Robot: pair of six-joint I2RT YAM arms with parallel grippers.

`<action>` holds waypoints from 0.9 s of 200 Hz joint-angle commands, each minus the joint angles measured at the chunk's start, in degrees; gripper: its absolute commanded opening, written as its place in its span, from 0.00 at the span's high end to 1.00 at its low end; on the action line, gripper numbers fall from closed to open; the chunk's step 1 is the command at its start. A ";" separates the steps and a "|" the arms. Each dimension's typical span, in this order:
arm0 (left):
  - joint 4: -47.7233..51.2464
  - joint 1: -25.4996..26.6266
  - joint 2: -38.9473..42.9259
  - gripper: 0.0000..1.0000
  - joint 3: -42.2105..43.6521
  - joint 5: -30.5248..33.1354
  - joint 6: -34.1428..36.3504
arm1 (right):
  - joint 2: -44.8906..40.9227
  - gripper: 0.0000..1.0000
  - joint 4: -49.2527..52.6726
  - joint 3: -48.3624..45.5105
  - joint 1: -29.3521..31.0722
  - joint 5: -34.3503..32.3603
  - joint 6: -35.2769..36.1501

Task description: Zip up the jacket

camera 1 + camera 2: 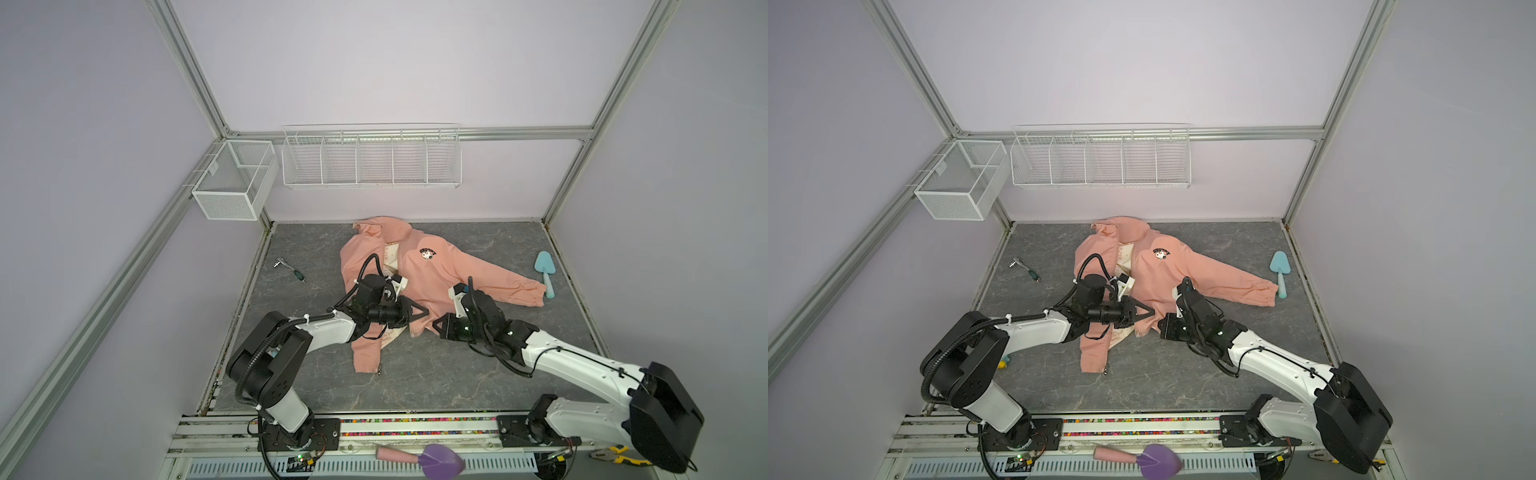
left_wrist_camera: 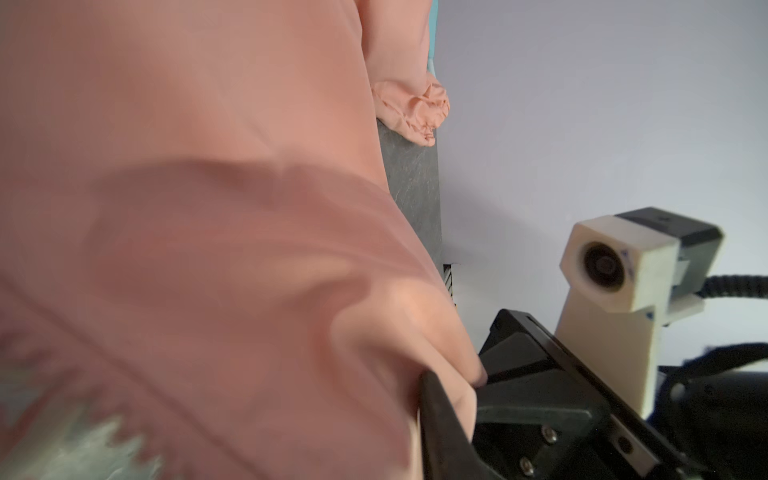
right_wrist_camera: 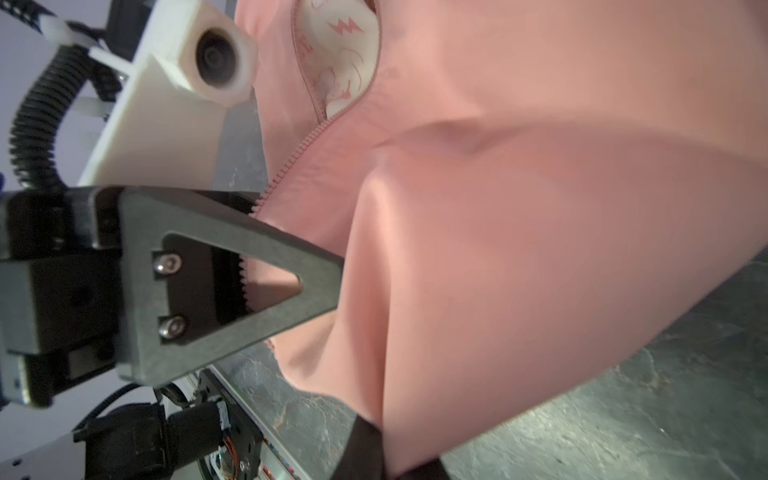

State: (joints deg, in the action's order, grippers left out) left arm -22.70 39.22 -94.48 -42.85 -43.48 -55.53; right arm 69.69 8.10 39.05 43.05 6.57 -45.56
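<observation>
Pink jacket (image 1: 440, 276) lies flat mid-way across the grey table (image 1: 415, 386), hood toward the back wall, front partly open with cream lining (image 1: 392, 259) showing; right gripper (image 1: 435, 324) is clamped tight on its lower front edge. Left gripper (image 1: 422, 312) sits over the zip line just beside it; can't tell whether its fingers are apart or together.

The jacket (image 1: 436, 282) lies on the table (image 1: 478, 374). From it, a ratchet wrench (image 1: 291, 269) sits at nine o'clock and a scoop (image 1: 545, 270) at three. A wire rack (image 1: 371, 158) hangs at twelve, a mesh basket (image 1: 232, 183) at ten.
</observation>
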 commanded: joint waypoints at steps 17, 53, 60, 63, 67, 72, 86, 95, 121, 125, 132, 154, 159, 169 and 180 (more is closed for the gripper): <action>-3.35 1.61 -0.54 0.75 -1.18 -1.43 -0.19 | -1.88 0.94 12.08 1.89 -1.26 1.84 7.03; -2.32 2.63 -0.53 0.73 -1.26 -2.24 0.94 | -4.52 0.94 17.14 3.17 -2.86 1.56 9.38; -2.44 3.06 -0.56 0.73 -1.37 -2.47 1.10 | -4.73 0.94 17.77 3.39 -3.18 1.84 9.80; -2.44 3.20 -0.61 0.72 -1.43 -2.62 1.16 | -4.78 0.94 18.00 3.51 -3.28 2.03 9.99; -2.44 3.50 -0.64 0.72 -1.59 -2.70 1.29 | -4.82 0.94 18.27 3.60 -3.48 2.31 10.17; -2.51 3.70 -0.56 0.72 -1.69 -2.83 1.43 | -4.85 0.94 18.53 3.67 -3.78 2.75 10.41; -3.19 4.35 -0.48 0.72 -1.77 -3.26 1.66 | -4.68 0.94 19.05 3.93 -4.41 3.90 10.99; -3.43 4.61 -0.38 0.71 -1.80 -3.40 1.86 | -4.66 0.94 19.20 3.99 -4.70 4.51 11.31; -2.76 4.99 0.10 0.70 -1.56 -3.44 3.27 | -4.39 0.93 19.40 4.19 -5.67 6.26 12.02; -2.91 4.99 0.21 0.71 -1.33 -3.39 3.38 | -4.36 0.93 19.50 4.28 -5.83 6.53 12.19; -3.56 4.99 0.41 0.70 -0.98 -3.36 3.24 | -4.18 0.92 19.63 4.45 -6.09 7.06 12.38; -5.70 4.99 0.49 0.69 -0.24 -3.71 2.95 | -3.88 0.91 20.07 4.81 -6.89 8.55 13.12; -5.98 5.06 0.48 0.69 -0.22 -3.86 2.91 | -3.81 0.90 20.11 4.81 -7.00 8.90 13.21; -6.41 5.12 0.36 0.69 -0.17 -4.21 2.96 | -3.61 0.89 20.10 4.93 -7.21 9.54 13.39; -7.19 5.16 0.37 0.69 -0.09 -4.72 2.88 | -3.21 0.88 20.20 4.99 -7.44 10.24 13.65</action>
State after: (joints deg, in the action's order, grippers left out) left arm -26.37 43.97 -94.83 -42.94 -46.59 -53.30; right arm 65.76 26.83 42.50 36.21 13.85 -33.76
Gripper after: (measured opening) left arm 0.308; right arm 0.116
